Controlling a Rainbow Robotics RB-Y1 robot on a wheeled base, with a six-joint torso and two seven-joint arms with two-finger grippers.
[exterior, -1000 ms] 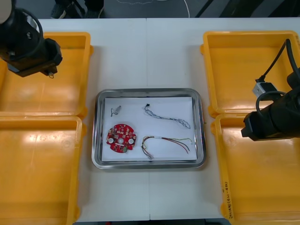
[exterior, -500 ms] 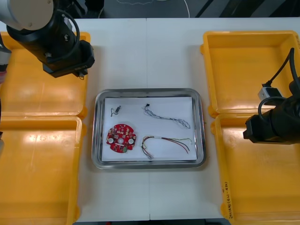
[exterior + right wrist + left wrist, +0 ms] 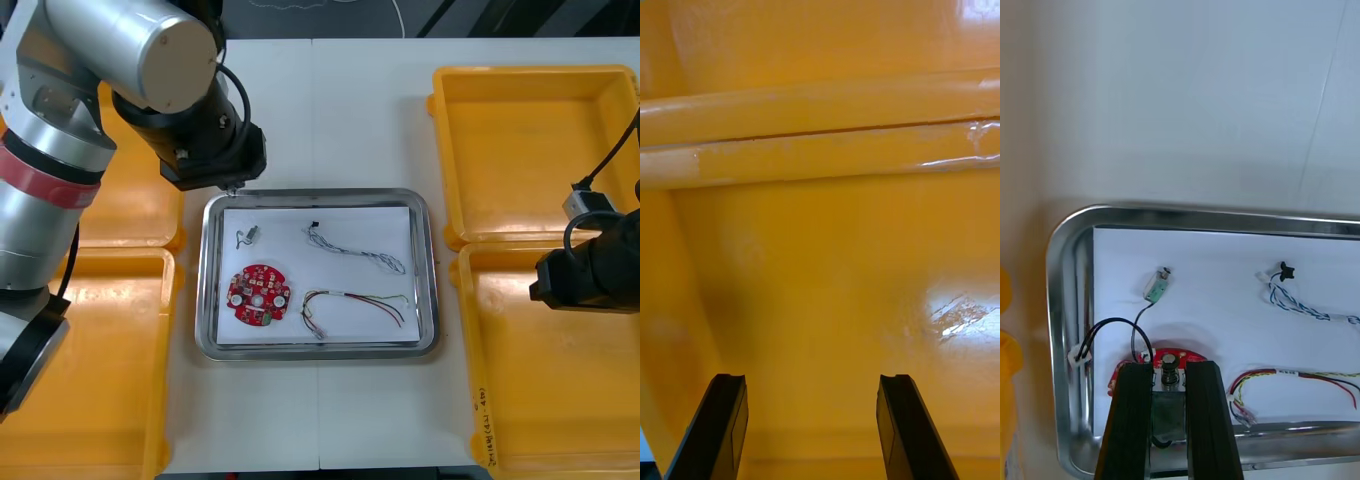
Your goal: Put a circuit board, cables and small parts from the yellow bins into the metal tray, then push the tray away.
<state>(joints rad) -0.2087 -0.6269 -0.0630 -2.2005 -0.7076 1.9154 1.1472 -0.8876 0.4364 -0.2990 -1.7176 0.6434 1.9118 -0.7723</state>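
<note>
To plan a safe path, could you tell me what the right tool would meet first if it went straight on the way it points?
Most likely the bare floor of the near right yellow plastic bin: the open right tool faces it with nothing between.

Left arm (image 3: 120, 50) covers left far bin (image 3: 130, 215); left hand (image 3: 1169, 371), pinching a small metal part with a dangling black cable (image 3: 1112, 326), hangs at tray (image 3: 428, 270) far-left corner. Rest of tray open from above. Table (image 3: 330, 110) far of tray free, near strip too. Right hand (image 3: 812, 382), fingers spread, over right near bin (image 3: 560, 400), well off tray.
</note>
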